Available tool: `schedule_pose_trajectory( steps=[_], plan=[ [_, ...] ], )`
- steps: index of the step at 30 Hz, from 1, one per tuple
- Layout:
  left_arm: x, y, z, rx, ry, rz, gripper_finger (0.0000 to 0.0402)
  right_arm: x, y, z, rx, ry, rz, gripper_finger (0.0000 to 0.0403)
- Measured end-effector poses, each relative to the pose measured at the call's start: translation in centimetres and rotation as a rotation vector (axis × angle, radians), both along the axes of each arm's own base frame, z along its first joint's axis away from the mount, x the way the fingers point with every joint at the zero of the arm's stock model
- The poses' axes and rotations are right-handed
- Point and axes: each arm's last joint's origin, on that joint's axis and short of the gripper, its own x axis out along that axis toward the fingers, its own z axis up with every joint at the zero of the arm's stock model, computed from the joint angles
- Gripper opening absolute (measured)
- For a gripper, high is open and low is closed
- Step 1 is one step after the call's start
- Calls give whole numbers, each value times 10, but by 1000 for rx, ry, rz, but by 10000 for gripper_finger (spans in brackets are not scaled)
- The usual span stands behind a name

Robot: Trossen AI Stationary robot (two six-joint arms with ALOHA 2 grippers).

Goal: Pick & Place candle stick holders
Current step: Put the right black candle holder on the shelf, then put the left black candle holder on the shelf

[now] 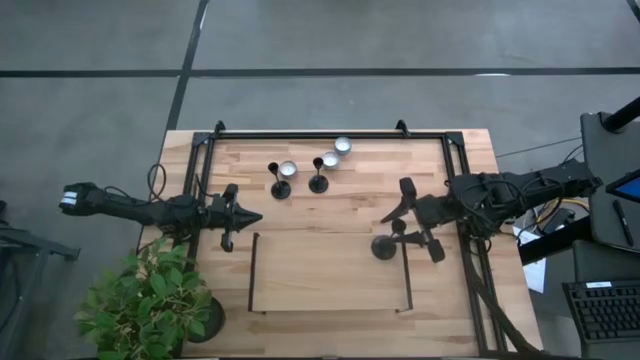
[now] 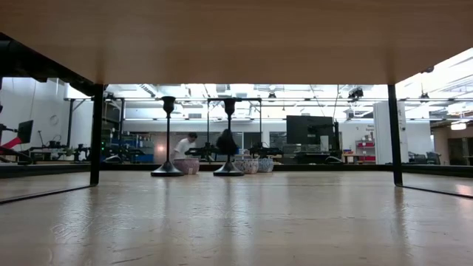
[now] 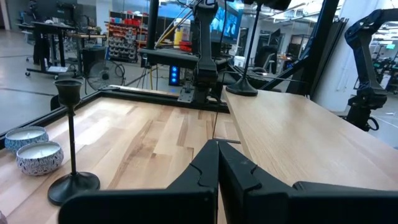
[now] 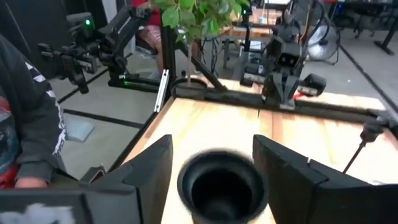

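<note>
Two black candle stick holders stand upright on their round bases at the table's far middle; they also show in the low view. A third holder stands on the raised wooden board's right part. My right gripper is open. Its fingers stand on either side of that holder's top cup; whether they touch it, I cannot tell. My left gripper is shut and empty at the table's left, pointing right; it also shows in the left wrist view.
Three white tealights in patterned cups sit beside the two far holders. A black frame runs around the table. The raised board stands on thin black legs. A potted plant is at the near left corner.
</note>
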Motion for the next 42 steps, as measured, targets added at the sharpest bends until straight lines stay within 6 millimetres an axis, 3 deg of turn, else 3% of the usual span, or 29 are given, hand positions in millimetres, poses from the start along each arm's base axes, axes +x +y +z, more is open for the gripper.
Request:
schedule_pose_trajectory(
  steps=[11,20,29,37,42],
  plan=[
    [0,0,0,0,0,0,0,-7,-2,37,-136,-162,23,266],
    [0,0,0,0,0,0,0,-18,-24,49,-318,-213,-350,245],
    [-1,0,-9,12,93,-7,0,-22,-54,15,-188,-110,-544,234],
    [-7,0,-36,41,384,-23,0,-13,-55,-18,-131,-12,-562,239],
    [-6,0,-36,124,380,-36,0,-12,-55,-33,-118,10,-567,231]
  ],
)
